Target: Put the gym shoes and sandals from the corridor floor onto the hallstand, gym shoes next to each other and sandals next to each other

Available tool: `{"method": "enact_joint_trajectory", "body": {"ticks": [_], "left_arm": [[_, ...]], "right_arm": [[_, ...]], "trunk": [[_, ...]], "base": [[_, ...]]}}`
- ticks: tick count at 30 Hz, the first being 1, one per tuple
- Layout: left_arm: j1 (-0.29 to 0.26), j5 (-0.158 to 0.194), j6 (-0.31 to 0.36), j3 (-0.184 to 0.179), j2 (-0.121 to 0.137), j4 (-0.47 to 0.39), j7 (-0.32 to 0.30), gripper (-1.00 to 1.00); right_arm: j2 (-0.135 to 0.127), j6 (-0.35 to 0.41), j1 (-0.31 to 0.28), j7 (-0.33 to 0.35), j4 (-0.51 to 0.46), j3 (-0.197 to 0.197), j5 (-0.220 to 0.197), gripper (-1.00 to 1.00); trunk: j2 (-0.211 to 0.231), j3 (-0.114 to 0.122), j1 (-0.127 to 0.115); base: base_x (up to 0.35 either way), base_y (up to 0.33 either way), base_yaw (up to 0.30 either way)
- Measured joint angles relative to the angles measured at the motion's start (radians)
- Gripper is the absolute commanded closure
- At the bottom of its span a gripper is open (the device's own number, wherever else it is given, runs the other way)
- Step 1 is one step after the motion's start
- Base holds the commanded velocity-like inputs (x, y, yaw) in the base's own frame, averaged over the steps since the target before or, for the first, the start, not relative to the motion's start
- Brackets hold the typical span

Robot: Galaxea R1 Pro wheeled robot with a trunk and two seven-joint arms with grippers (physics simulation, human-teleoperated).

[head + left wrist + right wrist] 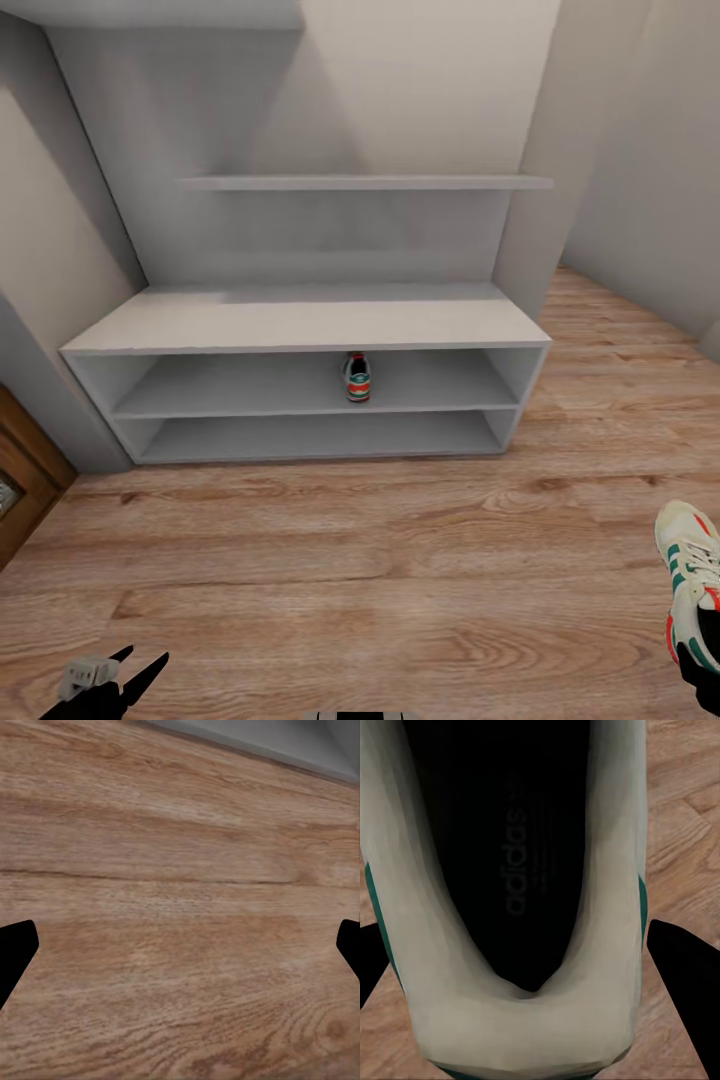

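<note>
I face the shoe rack (300,325), a light-grey bench with a flat top, two open tiers below and a wall shelf (365,183) above it, standing on the wooden floor (350,560) of the corridor. One sneaker (357,377) already sits on the upper tier, near the middle, its red heel toward me. The other sneaker (690,565) is at the right edge of my head view, toe pointing away from me, white with green stripes and a red patch at the heel, and my right gripper (703,668) is at its heel end. Through my right wrist camera I look straight down into that sneaker's (521,907) dark inside, with the white heel collar close to the lens and my two black fingers (686,982) standing on either side of the shoe, against or just beside its walls; I am clasping the sneaker by its heel. My left gripper (105,680) is low at the left of the head view, its fingers spread and holding nothing. From the left wrist, the fingertips (15,952) stand wide apart over bare planks (180,907).
</note>
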Motion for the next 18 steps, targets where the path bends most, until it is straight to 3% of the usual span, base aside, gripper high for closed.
{"method": "enact_joint_trajectory", "body": {"ticks": [4,7,8,10,12,14,15,16,18], "left_arm": [[0.000,-0.001,0.000,-0.001,0.000,0.000,-0.001,-1.00],[0.000,-0.002,-0.001,-0.002,0.000,0.000,-0.001,-1.00],[0.000,-0.002,-0.001,-0.002,0.000,0.001,0.000,-1.00],[0.000,-0.002,-0.002,-0.003,0.000,0.001,0.000,-1.00],[0.000,-0.003,-0.002,-0.003,0.000,0.001,-0.001,-1.00],[0.000,-0.004,-0.002,-0.003,0.000,0.002,-0.001,-1.00],[0.000,-0.004,-0.002,-0.003,0.000,0.002,-0.001,-1.00],[0.000,-0.004,-0.003,-0.003,0.000,0.002,-0.001,-1.00],[0.000,-0.004,-0.003,-0.003,0.000,0.002,-0.001,-1.00]], "right_arm": [[0.022,0.002,0.000,0.002,0.010,0.019,0.002,1.00],[0.053,0.006,0.000,0.003,0.014,0.089,0.004,1.00],[0.064,0.012,0.000,0.002,0.014,0.144,0.004,1.00],[0.074,0.022,0.000,0.000,0.013,0.211,0.003,1.00],[0.092,0.068,-0.005,-0.013,0.013,0.366,0.002,1.00],[0.120,0.153,-0.031,-0.049,0.008,0.478,-0.003,1.00],[0.132,0.181,-0.042,-0.061,0.004,0.497,-0.003,1.00],[0.159,0.234,-0.069,-0.088,-0.005,0.534,-0.004,1.00],[0.194,0.289,-0.103,-0.118,-0.014,0.561,-0.004,1.00]], "trunk": [[0.000,0.000,0.000],[0.000,0.000,0.000],[0.000,0.000,0.000],[0.000,0.000,0.000],[0.000,0.000,0.000],[0.000,0.000,0.000],[0.000,0.000,0.000],[0.000,0.000,0.000],[0.000,0.000,0.000]], "base": [[0.000,0.244,0.000],[0.000,0.108,0.000],[0.000,0.057,0.000],[0.000,0.038,0.000],[0.000,0.015,0.000],[0.000,0.007,0.000],[0.000,0.004,0.000],[0.000,0.003,0.000],[0.000,0.002,0.000]]}}
